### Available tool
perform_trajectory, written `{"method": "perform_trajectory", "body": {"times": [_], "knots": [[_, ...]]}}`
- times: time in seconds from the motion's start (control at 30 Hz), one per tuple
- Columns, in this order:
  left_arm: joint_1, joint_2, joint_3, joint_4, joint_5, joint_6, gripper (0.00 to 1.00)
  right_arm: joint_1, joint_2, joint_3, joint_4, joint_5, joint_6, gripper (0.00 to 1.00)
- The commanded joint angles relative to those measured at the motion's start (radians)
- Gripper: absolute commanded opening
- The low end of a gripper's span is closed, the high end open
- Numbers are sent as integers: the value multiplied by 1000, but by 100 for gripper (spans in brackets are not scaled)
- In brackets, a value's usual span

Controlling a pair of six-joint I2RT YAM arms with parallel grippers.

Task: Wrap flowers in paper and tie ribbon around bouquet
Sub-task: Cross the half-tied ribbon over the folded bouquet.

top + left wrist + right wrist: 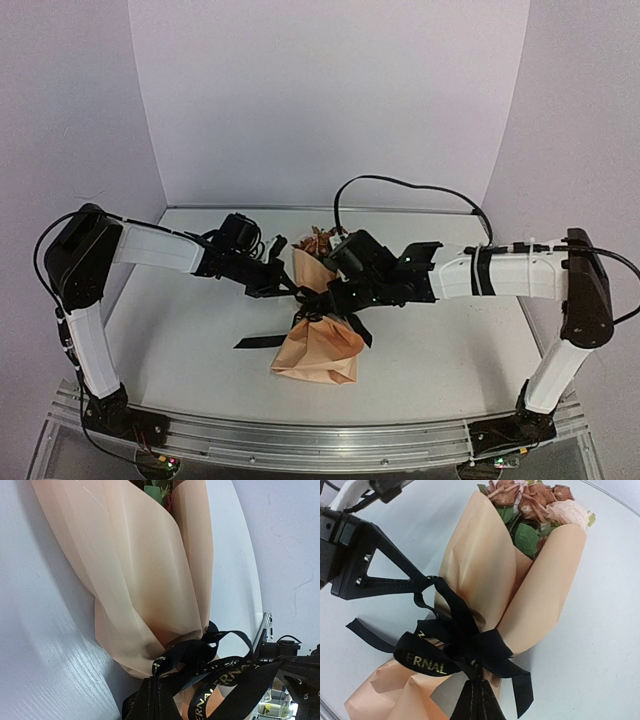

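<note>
Bouquet (316, 345) lies flat mid-counter (450, 350), between the two arms, blooms pointing to the far side. Paper (480, 555) is a tan-peach cone, its foot crumpled. Flowers (535, 500), rusty-brown and pale pink with green leaves, show above the rim. Black ribbon (465, 640) is cinched around the waist in a bow; one tail trails left on the counter. Gold print on a loop reads "ERNAL"; anything before those letters is hidden in the fold. Left claw (422, 581) is closed, tip pinching a ribbon loop. Right claw (480, 692) is closed on the ribbon just below the knot.
</note>
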Motion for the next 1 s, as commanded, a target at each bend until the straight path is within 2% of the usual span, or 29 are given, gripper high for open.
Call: {"method": "perform_trajectory", "body": {"times": [0.0, 0.33, 0.63, 0.7, 0.9, 0.97], "knots": [[8, -73, -20, 54, -52, -23, 0, -18, -76, -78, 45, 46, 82, 0], [24, -105, -56, 54, -104, -48, 0, -56, -170, -264, 120, 62, 183, 0], [27, -103, -73, 83, -99, -48, 0, -73, -161, -315, 156, 44, 267, 0], [26, -100, -72, 84, -83, -40, 0, -75, -164, -322, 160, 43, 280, 6], [17, -84, -63, 90, -21, -23, 0, -76, -217, -305, 140, 20, 352, 34], [10, -81, -60, 91, -15, -19, 0, -76, -233, -292, 127, -7, 407, 40]]}}
